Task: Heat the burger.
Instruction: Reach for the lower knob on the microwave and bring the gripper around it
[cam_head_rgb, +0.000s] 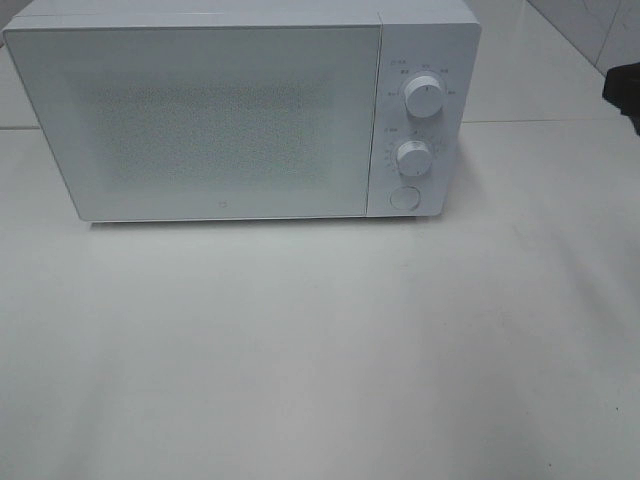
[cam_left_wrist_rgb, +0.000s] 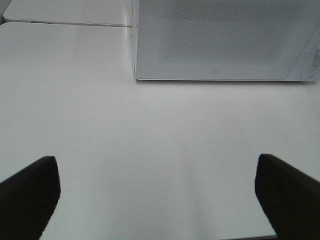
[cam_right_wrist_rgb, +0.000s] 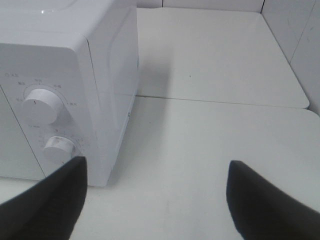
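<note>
There is one microwave (cam_head_rgb: 220, 205), and it has one door (cam_head_rgb: 200, 120), two dials, namely an upper knob (cam_head_rgb: 424, 97) and a lower knob (cam_head_rgb: 412, 155), and one round button (cam_head_rgb: 404, 197). Two white surfaces show, a front tabletop (cam_head_rgb: 320, 350) and a rear tabletop (cam_head_rgb: 540, 80), and one dark shape (cam_head_rgb: 625, 95) sits at the right edge of the high view, too little of it seen to name. Two grippers appear, one left gripper (cam_left_wrist_rgb: 156, 170) and one right gripper (cam_right_wrist_rgb: 157, 167), each with two dark fingers (cam_left_wrist_rgb: 27, 195), four in all.
</note>
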